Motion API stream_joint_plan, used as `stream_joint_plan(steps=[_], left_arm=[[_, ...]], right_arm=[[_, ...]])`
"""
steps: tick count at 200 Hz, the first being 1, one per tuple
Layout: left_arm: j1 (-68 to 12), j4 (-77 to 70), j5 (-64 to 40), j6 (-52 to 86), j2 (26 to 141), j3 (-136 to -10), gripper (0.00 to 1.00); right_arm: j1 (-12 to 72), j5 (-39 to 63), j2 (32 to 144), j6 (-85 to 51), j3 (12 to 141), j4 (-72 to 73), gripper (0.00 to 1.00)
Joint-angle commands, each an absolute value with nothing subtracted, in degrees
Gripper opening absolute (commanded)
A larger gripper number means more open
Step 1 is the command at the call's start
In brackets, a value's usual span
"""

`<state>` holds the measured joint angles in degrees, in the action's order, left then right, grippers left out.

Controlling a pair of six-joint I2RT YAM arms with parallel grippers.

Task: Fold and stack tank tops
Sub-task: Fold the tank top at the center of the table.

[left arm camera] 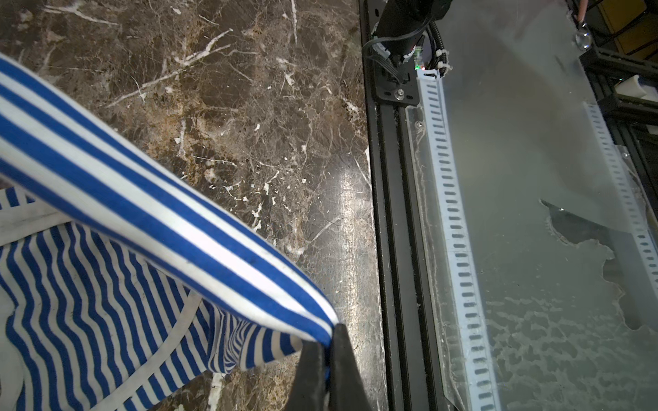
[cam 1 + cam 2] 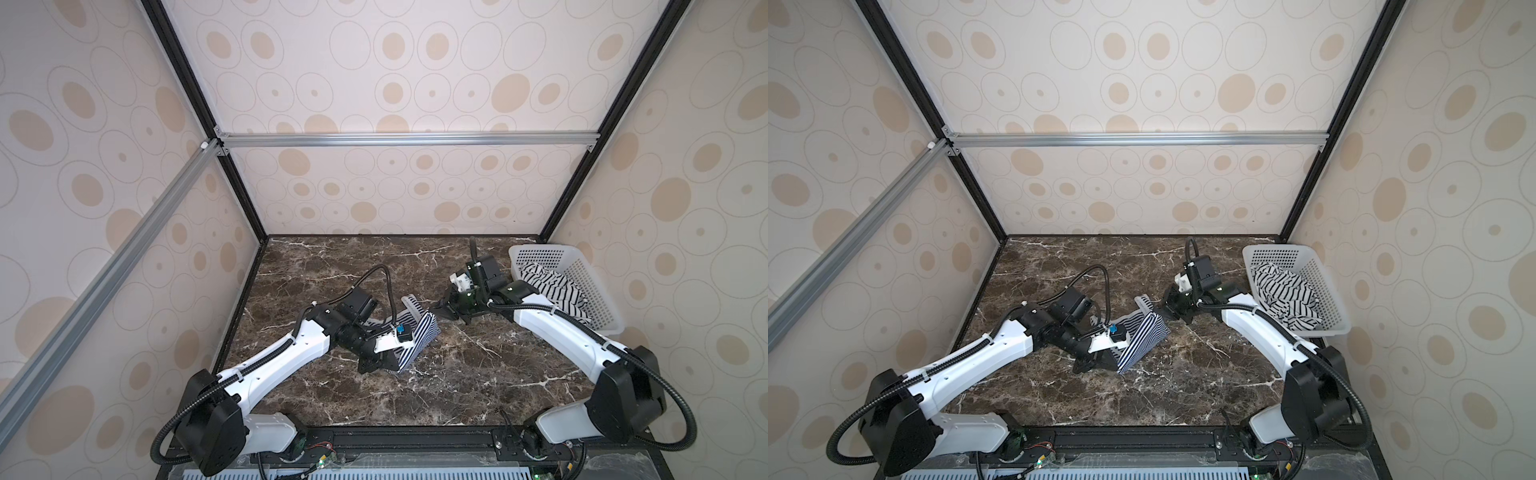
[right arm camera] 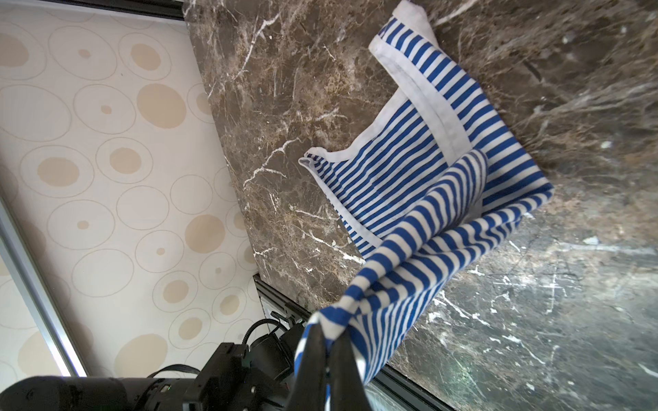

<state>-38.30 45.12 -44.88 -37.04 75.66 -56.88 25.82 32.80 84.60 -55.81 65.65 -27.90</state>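
Over the marble table (image 2: 457, 386), centre of frame in both top views: carry the raised edge of the fine-striped tank top (image 2: 419, 338) across level, keeping both corners taut and in step, then lay it square over the half resting flat. Pinched tight at one corner by the left gripper (image 1: 329, 340), at the other by the right gripper (image 3: 329, 338), both fully closed on cloth; let go only once flat. At right of frame, heaped loose in the white basket (image 2: 598, 299): the wide-striped tank top (image 2: 552, 286), not yet folded. Fine-striped one soft, tented, with dense blue-and-white stripes and white trim.
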Motion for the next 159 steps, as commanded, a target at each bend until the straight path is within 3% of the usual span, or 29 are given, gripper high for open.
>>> stream_joint_plan(steps=[1, 80, 159], left_arm=[[-37.22, 46.36, -46.97, -40.39, 77.17, -56.82, 0.0], [-25.48, 54.18, -47.89, -50.1, 83.22, -64.92, 0.0], [-15.36, 59.74, -47.55, -59.0, 96.3, -75.38, 0.0]], right_arm=[[24.81, 32.94, 87.28, -55.02, 69.06, -26.64, 0.0], [23.56, 35.11, 96.71, -53.53, 78.59, -27.84, 0.0], [23.03, 39.19, 114.31, -53.6, 95.56, -28.12, 0.01]])
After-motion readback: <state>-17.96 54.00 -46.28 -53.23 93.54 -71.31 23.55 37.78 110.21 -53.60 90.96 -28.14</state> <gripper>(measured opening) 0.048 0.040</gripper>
